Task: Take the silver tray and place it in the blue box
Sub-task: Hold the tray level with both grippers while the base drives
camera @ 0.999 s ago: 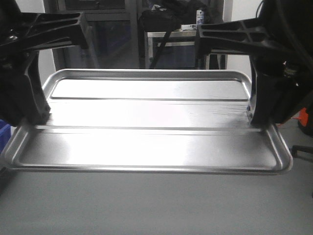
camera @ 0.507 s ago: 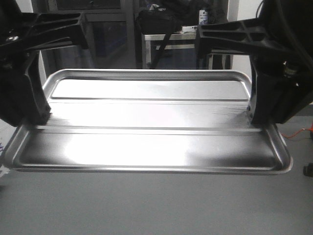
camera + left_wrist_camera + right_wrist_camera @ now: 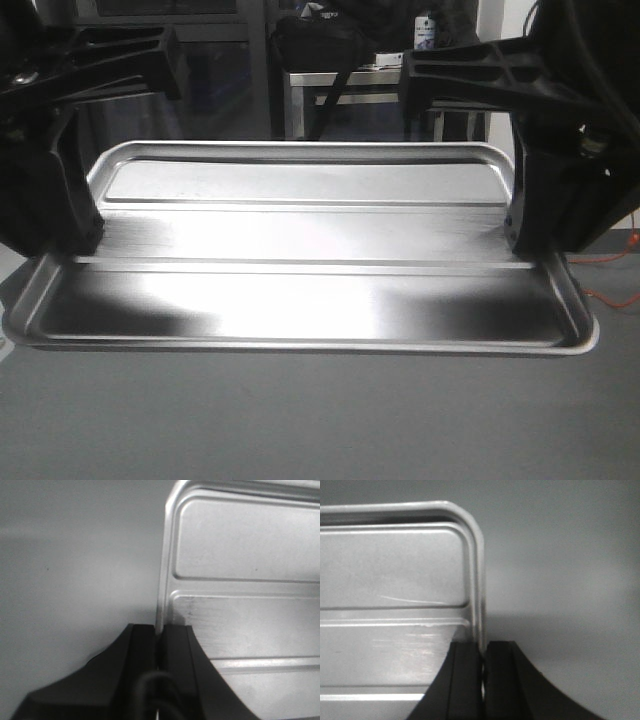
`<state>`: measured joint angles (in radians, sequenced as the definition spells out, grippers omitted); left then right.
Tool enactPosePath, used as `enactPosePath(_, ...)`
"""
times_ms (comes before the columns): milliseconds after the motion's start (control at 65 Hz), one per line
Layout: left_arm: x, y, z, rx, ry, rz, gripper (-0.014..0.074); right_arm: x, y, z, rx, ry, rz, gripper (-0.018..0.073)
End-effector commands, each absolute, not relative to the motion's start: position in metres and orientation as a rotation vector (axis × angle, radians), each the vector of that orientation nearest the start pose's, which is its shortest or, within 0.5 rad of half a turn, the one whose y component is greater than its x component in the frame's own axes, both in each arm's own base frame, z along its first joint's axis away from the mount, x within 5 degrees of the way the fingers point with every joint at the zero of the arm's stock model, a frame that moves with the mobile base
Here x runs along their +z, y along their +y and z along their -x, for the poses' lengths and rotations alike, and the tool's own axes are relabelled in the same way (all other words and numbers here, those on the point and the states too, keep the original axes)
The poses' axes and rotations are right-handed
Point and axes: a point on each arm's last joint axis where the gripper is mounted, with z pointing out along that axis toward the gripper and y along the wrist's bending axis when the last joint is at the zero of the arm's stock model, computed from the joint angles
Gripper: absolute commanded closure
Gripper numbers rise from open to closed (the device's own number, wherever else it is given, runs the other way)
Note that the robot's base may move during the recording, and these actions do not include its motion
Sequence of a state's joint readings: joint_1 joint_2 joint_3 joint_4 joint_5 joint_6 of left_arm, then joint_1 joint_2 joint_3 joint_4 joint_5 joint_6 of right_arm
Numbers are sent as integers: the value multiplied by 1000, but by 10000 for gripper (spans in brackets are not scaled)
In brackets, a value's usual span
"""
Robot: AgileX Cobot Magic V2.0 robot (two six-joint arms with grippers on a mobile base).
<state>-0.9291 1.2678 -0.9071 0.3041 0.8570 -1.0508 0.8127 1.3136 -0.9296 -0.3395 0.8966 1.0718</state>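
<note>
Fingers (image 3: pixel 142 645) of the left gripper (image 3: pixel 159 630) are pressed narrow on the left short rim of the silver tray (image 3: pixel 240 555). One black finger sits outside the rim and one inside, with the thin metal edge pinched between them. At the opposite end the right gripper (image 3: pixel 483 647) does the same: its fingers (image 3: pixel 465 675) close on the right short rim, and only the rim's thickness keeps them apart.

In the front-facing view the tray (image 3: pixel 300 240) spans nearly the whole width between the two arms, with a long side toward the camera. Its raised rim runs all round and the corners are rounded. Two long parallel ridges cross the recessed centre from end to end. Bright glare lies on the middle and near bands, with darker patches toward the near corners. The left gripper (image 3: pixel 75 235) and the right gripper (image 3: pixel 525 235) meet the tray at about the middle of each short side.

A plain grey surface (image 3: pixel 300 420) fills the view below the near rim and shows beside the tray in both wrist views. Whether the tray touches it cannot be told. Behind the tray stands a metal table (image 3: pixel 360 78) with a black bag (image 3: pixel 310 40) on top and a small bottle (image 3: pixel 427 30) near its right end. An orange cable (image 3: pixel 612 262) lies low at the right.
</note>
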Motion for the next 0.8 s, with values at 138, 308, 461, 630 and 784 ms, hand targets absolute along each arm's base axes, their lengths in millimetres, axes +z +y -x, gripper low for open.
enactPosePath(138, 293, -179, -160, -333, 2603, -39, 700, 289, 158, -188, 170, 2601, -105, 489)
enactPosePath(308, 293, -179, -160, -333, 2603, -39, 700, 289, 158, -188, 170, 2601, -105, 489)
enactPosePath(461, 293, -179, -160, -333, 2603, -39, 700, 289, 158, -188, 170, 2601, -105, 489)
enactPosePath(630, 293, -179, -160, -333, 2603, -39, 700, 289, 158, -188, 170, 2601, -105, 489)
enactPosePath(784, 293, -179, -160, -333, 2603, -39, 700, 289, 158, -188, 170, 2601, -105, 489)
